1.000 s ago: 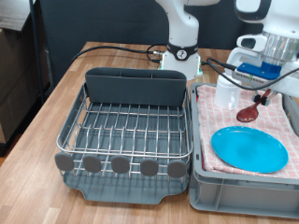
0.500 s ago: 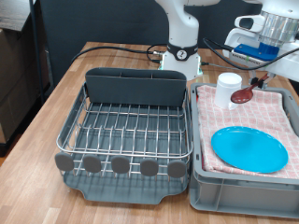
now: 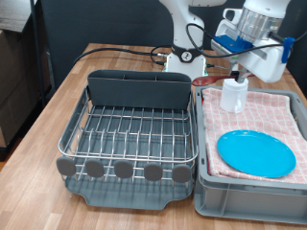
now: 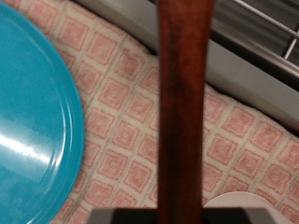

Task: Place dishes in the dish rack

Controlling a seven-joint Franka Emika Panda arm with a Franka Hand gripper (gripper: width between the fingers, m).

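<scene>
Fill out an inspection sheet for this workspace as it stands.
Surface: wooden table, bare at the exterior view's left.
Job's things: dish rack holds no dishes; blue plate and white cup on the checked cloth; red-brown spoon lifted in the gripper.
Clutter: grey bin under the cloth.
Grippers: gripper raised above the cup, shut on the spoon.
Cables: black cables on the table behind the rack.
Surroundings: dark backdrop.

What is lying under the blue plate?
The plate lies flat on a pink checked cloth that covers the grey bin. The cloth hides whatever is inside the bin below it. The white cup stands on the same cloth.
</scene>
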